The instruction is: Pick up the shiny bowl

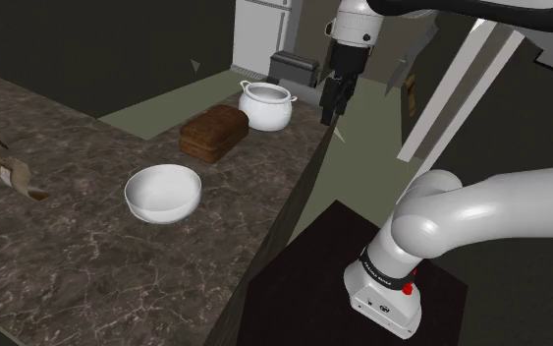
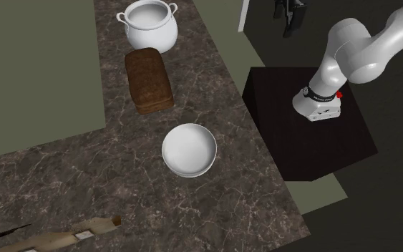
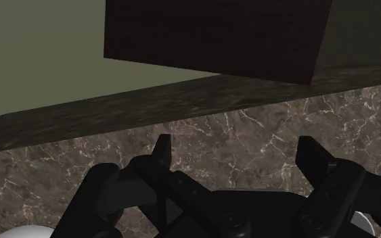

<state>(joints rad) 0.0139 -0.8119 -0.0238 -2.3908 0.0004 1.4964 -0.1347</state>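
1. claw [image 1: 333, 101] hung released above the counter [image 1: 87, 256] edge, fingers [image 3: 162, 145] apart, ready for a rim!
2. white bowl [image 1: 163, 192] sat mouth-up, well apart from the claw, lower down.

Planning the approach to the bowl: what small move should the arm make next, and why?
Probably carry the open jaws along the counter toward the white bowl. They hang high by the counter's edge near the white two-handled pot, while the bowl sits untouched farther along, past the brown loaf.
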